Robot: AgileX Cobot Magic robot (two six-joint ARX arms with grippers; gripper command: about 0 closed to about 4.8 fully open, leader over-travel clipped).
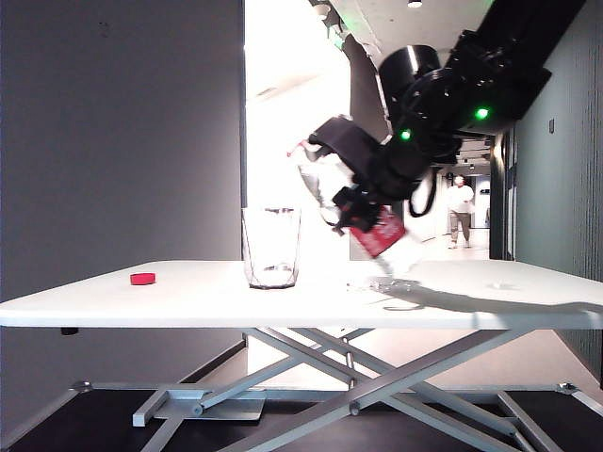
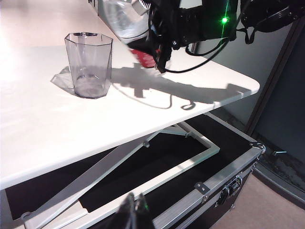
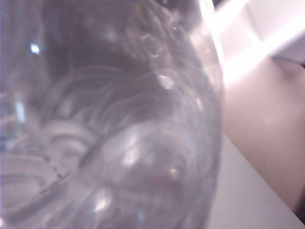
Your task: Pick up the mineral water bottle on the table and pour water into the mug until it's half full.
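The mineral water bottle [image 1: 363,202], a clear plastic bottle with a red-and-white label, hung tilted in the air above the wide white table [image 1: 188,297], its neck end leaning toward the mug [image 1: 271,247], a clear faceted glass tumbler standing upright near the middle of the tabletop. The right gripper [image 1: 363,193] was clenched around the bottle's body, its black arm reaching down from the upper right in the exterior view. Glare washed out the bottle's neck, and the right wrist view showed only blurred clear plastic. The left gripper [image 2: 135,212] sat low beside the table's edge, only its dark tips showing, seemingly pressed together. A small red disc [image 1: 142,278] lay well left of the mug.
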